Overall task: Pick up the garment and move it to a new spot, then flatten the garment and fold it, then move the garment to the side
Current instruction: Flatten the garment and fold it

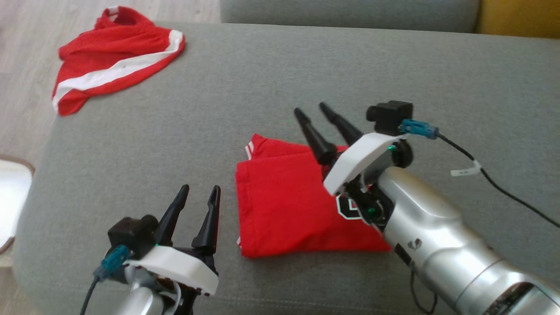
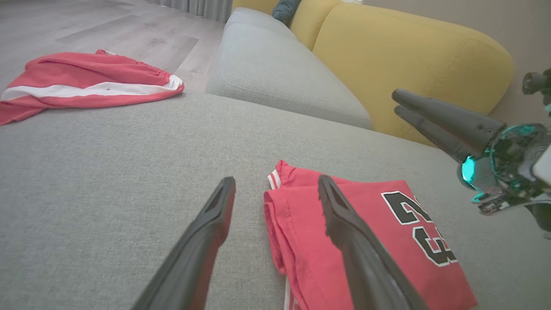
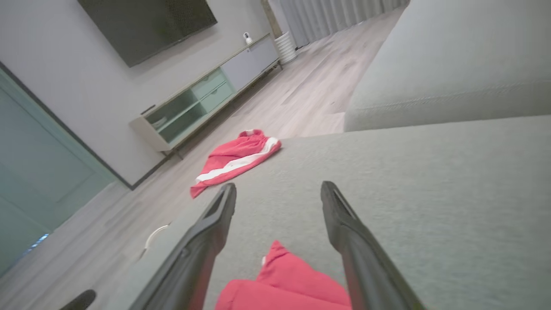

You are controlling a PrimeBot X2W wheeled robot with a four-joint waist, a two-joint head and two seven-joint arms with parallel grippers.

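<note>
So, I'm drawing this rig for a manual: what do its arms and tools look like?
Both the left tool and right tool have two long, tapering black fingers on a white wrist shell. Each carries a small black camera with a teal connector and black cable. The right forearm is silver.

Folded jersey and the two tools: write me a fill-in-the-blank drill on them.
1. The folded jersey lies on a sofa seat coloured ___.
2. Its black number reads ___.
3. The left tool and right tool both stand ___, gripping nothing.
4. The other red garment carries a ___ stripe.
Missing words: grey; 23; open; white.
</note>
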